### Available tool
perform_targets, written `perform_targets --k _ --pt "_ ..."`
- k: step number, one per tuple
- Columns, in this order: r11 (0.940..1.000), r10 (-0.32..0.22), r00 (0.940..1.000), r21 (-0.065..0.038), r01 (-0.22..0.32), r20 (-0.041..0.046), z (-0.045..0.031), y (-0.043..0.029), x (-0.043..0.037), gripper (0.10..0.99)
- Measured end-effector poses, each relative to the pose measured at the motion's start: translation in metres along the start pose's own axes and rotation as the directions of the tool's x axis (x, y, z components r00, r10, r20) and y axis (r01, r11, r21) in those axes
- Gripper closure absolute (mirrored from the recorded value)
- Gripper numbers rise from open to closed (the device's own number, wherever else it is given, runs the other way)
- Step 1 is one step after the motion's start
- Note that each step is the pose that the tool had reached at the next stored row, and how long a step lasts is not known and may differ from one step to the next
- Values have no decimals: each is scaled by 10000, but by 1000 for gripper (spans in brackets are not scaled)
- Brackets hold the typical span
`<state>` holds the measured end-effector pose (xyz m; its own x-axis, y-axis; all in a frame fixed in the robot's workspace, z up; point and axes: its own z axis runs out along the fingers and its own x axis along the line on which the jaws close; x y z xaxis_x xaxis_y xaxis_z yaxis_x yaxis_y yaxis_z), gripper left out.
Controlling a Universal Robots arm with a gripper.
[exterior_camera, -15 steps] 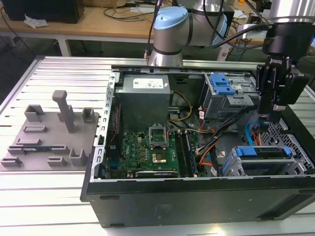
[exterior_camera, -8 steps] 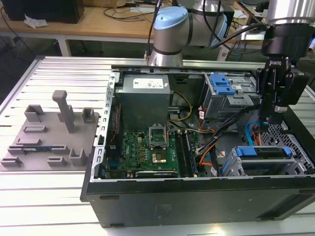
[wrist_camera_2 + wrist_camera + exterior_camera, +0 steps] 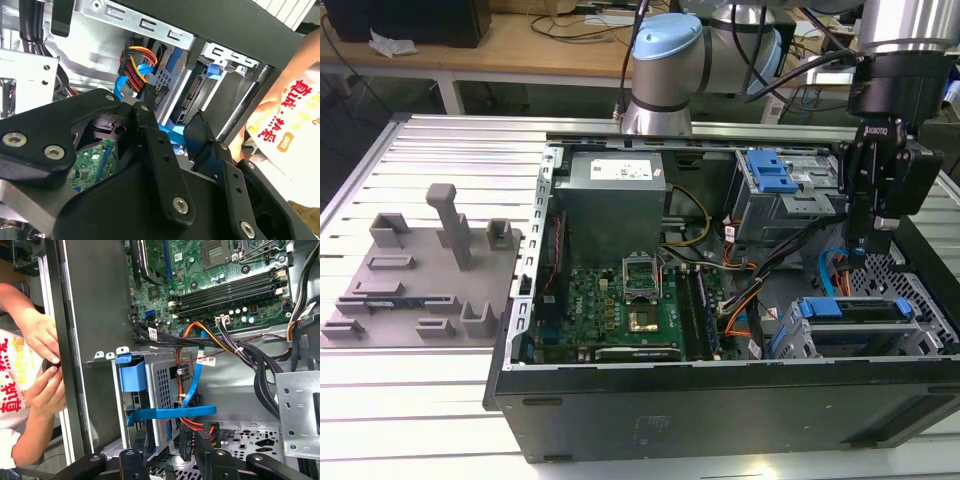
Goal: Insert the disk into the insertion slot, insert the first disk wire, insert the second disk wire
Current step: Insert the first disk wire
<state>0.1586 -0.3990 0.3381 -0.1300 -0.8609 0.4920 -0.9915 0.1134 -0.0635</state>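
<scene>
The disk [image 3: 850, 308] sits in the insertion slot [image 3: 788, 338] at the computer case's [image 3: 720, 400] corner on the exterior view's right, just below the gripper [image 3: 868, 245]. Its jaws stand apart, clasping nothing; a blue flat cable [image 3: 170, 413] passes between them. The slot's walls hide most of the disk.

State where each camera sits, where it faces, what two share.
Exterior view: off-arm, looks down into the computer case; arm, gripper at the exterior view's right.
Second wrist view: on the wrist, faces the insertion slot past the gripper.
First wrist view: on the wrist, faces the motherboard past the gripper.
Both wrist views share a blue cable, a person's hand.
</scene>
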Motion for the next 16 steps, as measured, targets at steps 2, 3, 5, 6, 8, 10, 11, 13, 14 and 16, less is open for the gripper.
perform_targets --k 2,3,5,6,8,10,11,13,14,16 --pt "10000 4 10000 -3 -4 -1 5 1 -4 584" --pt "10000 10 10000 -6 -10 0 5 2 -13 596" --pt "10000 19 10000 -10 -19 -5 1 4 -28 737" --pt "10000 24 10000 -12 -24 -10 -2 5 -40 737" --pt "10000 23 10000 -14 -23 -44 -19 8 -82 737" --pt "10000 21 10000 -14 -21 -66 -14 4 -90 737" --pt "10000 21 10000 -15 -21 -68 -10 1 -92 737" --pt "10000 23 10000 -19 -23 -77 0 -5 -99 737" --pt "10000 28 10000 -21 -28 -87 6 -5 -103 737" --pt "10000 42 9999 -24 -42 -122 15 -5 -108 737"
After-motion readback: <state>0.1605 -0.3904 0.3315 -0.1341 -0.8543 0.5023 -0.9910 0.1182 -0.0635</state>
